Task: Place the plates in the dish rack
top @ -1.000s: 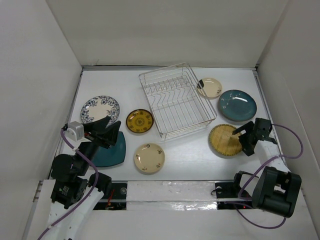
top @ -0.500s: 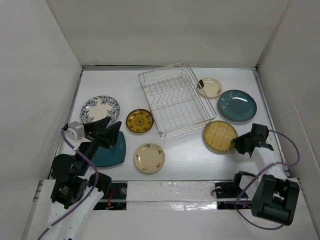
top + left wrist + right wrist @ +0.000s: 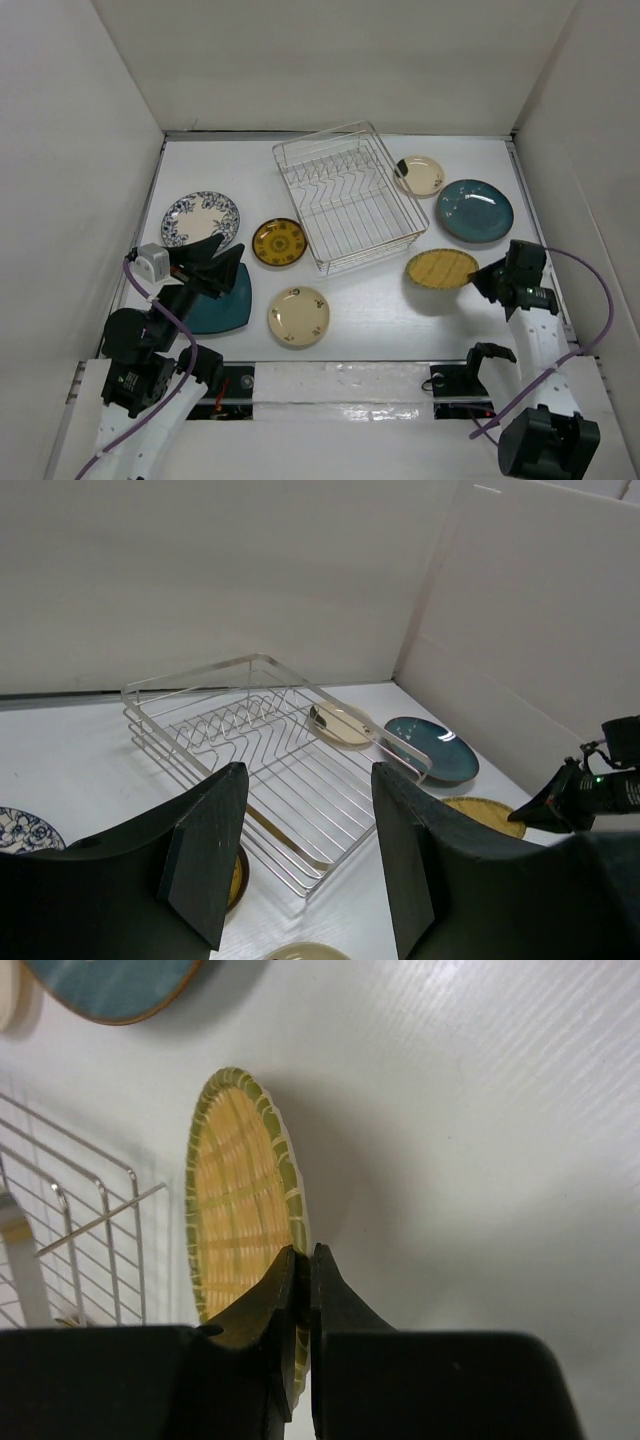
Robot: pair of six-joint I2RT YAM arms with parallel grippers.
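Plates are lying around the dish rack (image 3: pixel 350 195) in the top view, and the rack is sitting empty near the middle of the table (image 3: pixel 380 320). The right gripper (image 3: pixel 482 277) is pinching the right edge of the tan grid plate (image 3: pixel 441 268). This plate is tilting just off the rack's near right corner and casting a shadow below. The left gripper (image 3: pixel 215 262) is hovering with jaws spread above the squarish dark teal plate (image 3: pixel 222 305). The floral plate (image 3: pixel 200 218) and yellow plate (image 3: pixel 279 241) are lying left of the rack. One cream plate (image 3: pixel 298 316) is resting in front, and another cream plate (image 3: pixel 419 175) and the round teal plate (image 3: pixel 474 210) are lying to the right.

In the left wrist view, the left gripper (image 3: pixel 308 790) is standing wide apart and gripping nothing, facing the rack (image 3: pixel 260 730). The tan plate (image 3: pixel 485 815) is showing at the far right.

In the right wrist view, the fingertips (image 3: pixel 285 1270) are clamping the tan plate's (image 3: pixel 235 1210) rim. Its far edge is hanging close beside the rack's wires (image 3: pixel 60 1230).
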